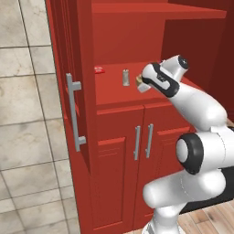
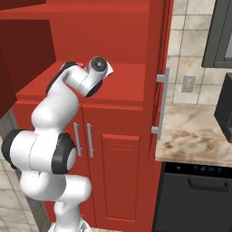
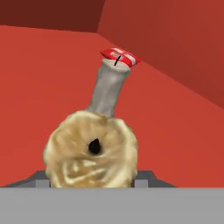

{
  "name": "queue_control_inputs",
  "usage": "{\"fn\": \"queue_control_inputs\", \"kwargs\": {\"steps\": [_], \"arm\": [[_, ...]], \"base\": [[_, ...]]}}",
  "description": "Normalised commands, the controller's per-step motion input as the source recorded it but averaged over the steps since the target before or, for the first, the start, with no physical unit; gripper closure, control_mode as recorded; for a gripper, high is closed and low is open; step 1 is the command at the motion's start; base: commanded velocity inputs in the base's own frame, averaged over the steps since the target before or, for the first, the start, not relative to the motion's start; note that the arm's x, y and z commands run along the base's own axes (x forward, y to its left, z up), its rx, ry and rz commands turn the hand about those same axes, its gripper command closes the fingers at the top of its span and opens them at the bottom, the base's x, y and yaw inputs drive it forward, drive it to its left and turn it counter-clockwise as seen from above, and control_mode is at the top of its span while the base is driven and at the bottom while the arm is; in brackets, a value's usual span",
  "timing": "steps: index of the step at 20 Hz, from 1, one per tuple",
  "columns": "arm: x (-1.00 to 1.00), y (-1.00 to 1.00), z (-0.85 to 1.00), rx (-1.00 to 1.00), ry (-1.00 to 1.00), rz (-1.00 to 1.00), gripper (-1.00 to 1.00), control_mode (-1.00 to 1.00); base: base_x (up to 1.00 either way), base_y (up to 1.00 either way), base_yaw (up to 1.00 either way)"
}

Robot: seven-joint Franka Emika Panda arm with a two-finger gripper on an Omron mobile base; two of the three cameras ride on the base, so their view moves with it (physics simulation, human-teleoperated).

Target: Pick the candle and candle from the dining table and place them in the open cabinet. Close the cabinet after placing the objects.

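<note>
Already, from the left base view, the slim grey candle (image 1: 125, 77) is standing upright on the red inner shelf (image 1: 112, 93) of the open cabinet (image 1: 87, 137), with a small flat red item (image 1: 99, 70) lying to its left, farther back. The arm is reaching over the shelf from the right, and a golden-tan bit, the squat candle (image 1: 139, 81), is peeking out at the gripper (image 1: 142, 84), just right of the grey one. The cabinet door (image 1: 68, 91) with its long silver handle (image 1: 74, 111) is standing swung open on the left.

From the right base view, the arm is leaning over the same shelf (image 2: 127, 88), its wrist hiding the candles, and the other door's bar handle (image 2: 162, 103) is showing at the right beside a marbled worktop (image 2: 195, 136).

In the hand view, the squat golden candle (image 3: 92, 151) is sitting large between the jaws, which are apparently pinching it, though the fingertips are mostly hidden behind it. Beyond it the grey candle (image 3: 108, 89) and the red item (image 3: 120, 57) are lining up on the shelf floor (image 3: 43, 87).

By the look of it, one candle is placed, the second is arriving and not yet released, and shutting the cabinet is remaining.
</note>
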Motion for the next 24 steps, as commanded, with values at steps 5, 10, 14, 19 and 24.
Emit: {"fn": "queue_control_inputs", "kwargs": {"steps": [5, 10, 14, 19, 24], "arm": [[0.40, 0.00, -0.05, 0.00, 0.10, -0.01, 1.00, -1.00], [0.27, 0.00, -0.15, 0.02, 0.10, 0.00, 1.00, -1.00], [0.12, -0.04, -0.25, 0.06, 0.07, 0.00, 1.00, -1.00], [0.05, -0.05, -0.24, 0.05, 0.04, 0.00, 1.00, -1.00], [0.10, 0.00, -0.32, 0.01, 0.06, 0.00, 1.00, -1.00]], "base": [[0.00, 0.00, 0.00], [0.00, 0.00, 0.00], [0.00, 0.00, 0.00], [0.00, 0.00, 0.00], [0.00, 0.00, 0.00]]}}
